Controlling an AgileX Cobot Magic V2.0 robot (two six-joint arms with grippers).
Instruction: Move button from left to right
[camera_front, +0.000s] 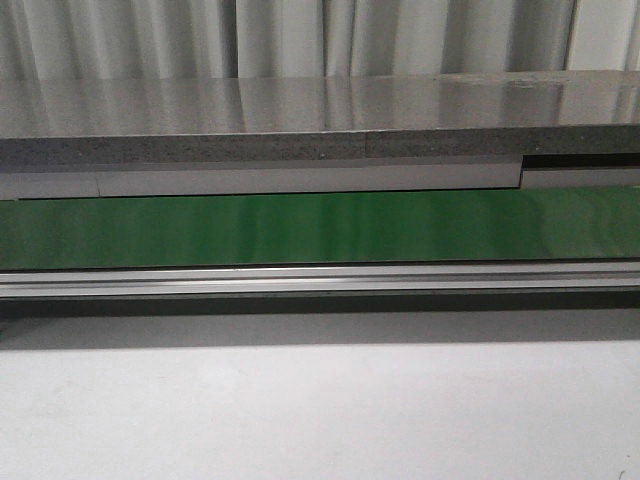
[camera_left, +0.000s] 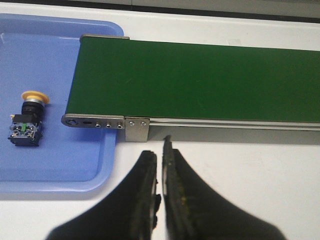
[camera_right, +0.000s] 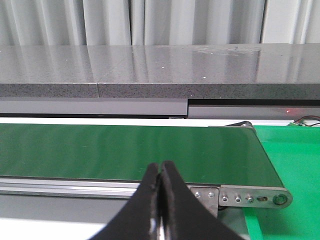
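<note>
My left gripper (camera_left: 160, 155) hangs above the white table (camera_left: 240, 170), on the near side of the green conveyor belt (camera_left: 200, 80) and close to the belt's end, where a steel bracket (camera_left: 137, 129) caps the aluminium side rail; my two black fingers (camera_left: 145, 175) stand almost together with only a thin slit between them, holding nothing and touching nothing. The button (camera_left: 27, 120) lies on its side in the blue tray (camera_left: 75, 170) that sits under that end of the belt, its yellow-orange head pointing away from my fingers and its black block with blue marks nearest me; it is well apart from my fingertips. My right gripper (camera_right: 160, 167) is held low and level, looking across the far end of the same belt toward a grey stone-topped counter (camera_right: 150, 75) and pale curtains (camera_right: 100, 22); its fingers are pressed together with no gap I can see, empty, poised over the belt's near rail beside the end roller (camera_right: 280, 199), with a green surface (camera_right: 295, 160) just beyond the belt's end. The front view shows only belt, rail and counter, neither of my arms
</note>
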